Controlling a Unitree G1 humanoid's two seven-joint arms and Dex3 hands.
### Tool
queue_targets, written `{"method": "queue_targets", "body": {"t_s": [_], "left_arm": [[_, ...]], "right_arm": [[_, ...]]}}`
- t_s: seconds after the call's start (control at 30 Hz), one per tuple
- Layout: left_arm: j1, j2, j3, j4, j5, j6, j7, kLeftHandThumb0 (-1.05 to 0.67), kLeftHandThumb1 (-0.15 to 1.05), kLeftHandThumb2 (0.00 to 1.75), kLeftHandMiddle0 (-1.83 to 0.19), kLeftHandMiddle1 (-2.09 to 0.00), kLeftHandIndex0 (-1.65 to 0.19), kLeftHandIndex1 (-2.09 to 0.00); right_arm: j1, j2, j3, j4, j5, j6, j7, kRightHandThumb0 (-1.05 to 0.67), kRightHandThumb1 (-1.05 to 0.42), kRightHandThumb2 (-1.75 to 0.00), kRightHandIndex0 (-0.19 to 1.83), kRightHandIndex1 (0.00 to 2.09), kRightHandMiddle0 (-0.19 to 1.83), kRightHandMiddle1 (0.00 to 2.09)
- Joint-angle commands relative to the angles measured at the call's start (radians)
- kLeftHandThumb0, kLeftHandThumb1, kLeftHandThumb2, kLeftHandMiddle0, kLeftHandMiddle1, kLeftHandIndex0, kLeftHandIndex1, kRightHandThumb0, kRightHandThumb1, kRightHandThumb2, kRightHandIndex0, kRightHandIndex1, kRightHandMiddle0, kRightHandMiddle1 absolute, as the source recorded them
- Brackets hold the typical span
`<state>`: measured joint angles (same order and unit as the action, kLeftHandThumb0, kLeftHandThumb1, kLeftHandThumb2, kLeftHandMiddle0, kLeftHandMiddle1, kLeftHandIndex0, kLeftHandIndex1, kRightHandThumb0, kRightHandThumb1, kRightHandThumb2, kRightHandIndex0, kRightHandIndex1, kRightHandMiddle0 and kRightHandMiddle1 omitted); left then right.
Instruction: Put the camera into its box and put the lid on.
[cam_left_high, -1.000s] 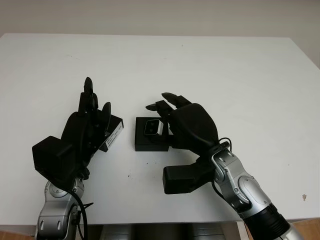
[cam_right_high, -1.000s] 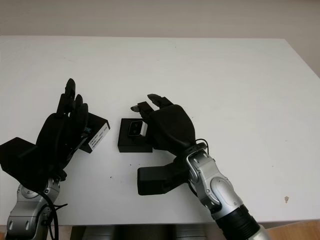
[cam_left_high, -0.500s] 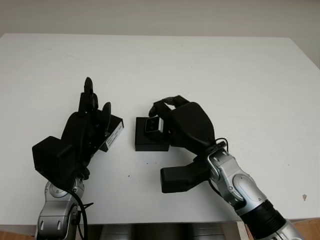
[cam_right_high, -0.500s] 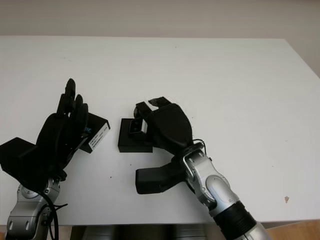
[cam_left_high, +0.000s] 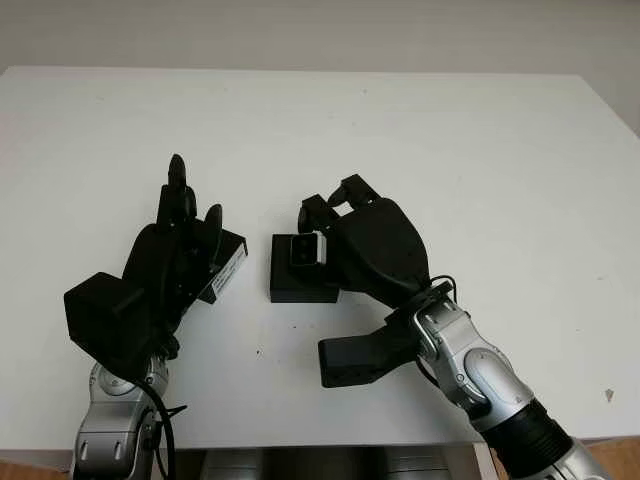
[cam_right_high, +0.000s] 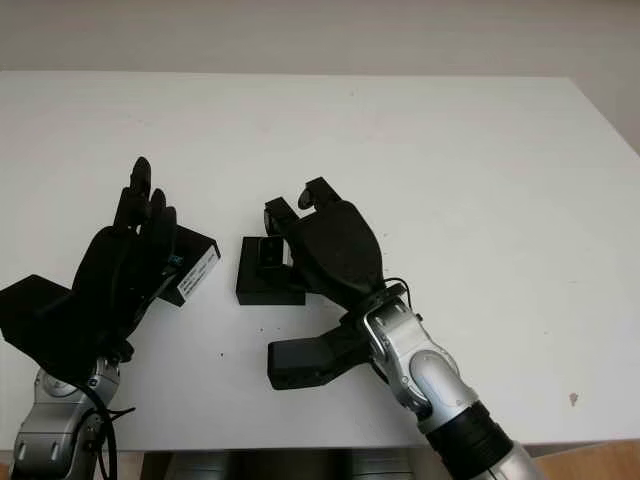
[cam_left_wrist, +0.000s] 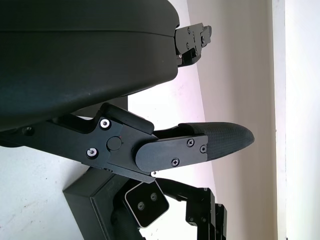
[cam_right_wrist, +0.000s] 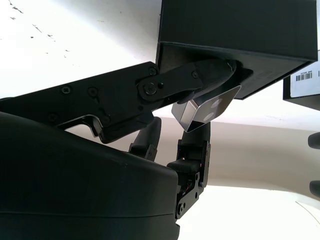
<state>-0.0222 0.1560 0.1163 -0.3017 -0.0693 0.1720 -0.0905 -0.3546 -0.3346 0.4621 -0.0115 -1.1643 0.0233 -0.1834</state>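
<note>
The camera (cam_left_high: 305, 250) is a small silver-and-black cube, pinched between the thumb and fingers of my right hand (cam_left_high: 330, 212). It hangs just over the back of the open black box (cam_left_high: 300, 285) in the middle of the table. In the right wrist view the camera (cam_right_wrist: 207, 107) sits between the fingers (cam_right_wrist: 192, 145), close against the box (cam_right_wrist: 235, 30). The lid (cam_left_high: 228, 262), black with a white label, lies left of the box and is partly covered by my left hand (cam_left_high: 190, 215), which is open above it.
The white table (cam_left_high: 480, 160) stretches wide behind and to the right of both hands. Its front edge runs close under my forearms. A small dark speck (cam_left_high: 609, 395) lies near the front right corner.
My right hand's fingers have curled in around the camera at the box, and the fingertips have stayed at about the same height. The left hand and the lid have not moved.
</note>
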Motion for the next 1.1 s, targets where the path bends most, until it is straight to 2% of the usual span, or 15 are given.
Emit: {"method": "queue_targets", "body": {"t_s": [0.0,0.4,0.67,0.8,0.97,1.07], "left_arm": [[0.004,0.003,0.002,-0.010,-0.001,-0.009,-0.003,-0.73,1.05,0.55,0.19,0.00,0.19,0.00],[-0.001,0.005,-0.001,-0.012,0.004,0.003,-0.001,-0.75,1.05,0.55,0.19,0.00,0.19,0.00],[0.002,0.006,0.003,-0.015,-0.002,0.003,-0.007,-0.74,1.05,0.55,0.19,0.00,0.19,0.00],[0.009,0.005,0.004,-0.024,-0.002,0.009,-0.007,-0.75,1.05,0.55,0.19,0.00,0.19,0.00],[0.008,0.013,0.008,-0.018,-0.003,0.006,-0.016,-0.75,1.05,0.55,0.19,0.00,0.19,0.00],[0.005,0.014,0.010,-0.016,-0.003,0.009,-0.016,-0.75,1.05,0.55,0.19,0.00,0.19,0.00]], "right_arm": [[0.004,-0.006,-0.003,-0.005,0.004,-0.008,-0.018,-0.44,-0.97,-0.05,0.20,1.16,0.48,1.47],[-0.019,-0.001,-0.023,0.046,0.083,-0.070,-0.066,-0.44,-0.95,-0.05,0.21,1.10,0.48,1.50],[-0.039,0.071,-0.145,0.100,0.455,-0.104,0.074,-0.41,-0.97,-0.06,0.15,1.04,0.40,1.48],[-0.063,0.091,-0.209,0.126,0.593,-0.093,0.131,-0.41,-0.96,-0.05,0.21,0.84,0.39,1.52],[-0.081,0.097,-0.242,0.136,0.666,-0.083,0.167,-0.44,-0.94,-0.05,0.30,0.56,0.43,1.49],[-0.083,0.103,-0.254,0.131,0.700,-0.063,0.195,-0.44,-0.94,-0.05,0.33,0.46,0.43,1.46]]}}
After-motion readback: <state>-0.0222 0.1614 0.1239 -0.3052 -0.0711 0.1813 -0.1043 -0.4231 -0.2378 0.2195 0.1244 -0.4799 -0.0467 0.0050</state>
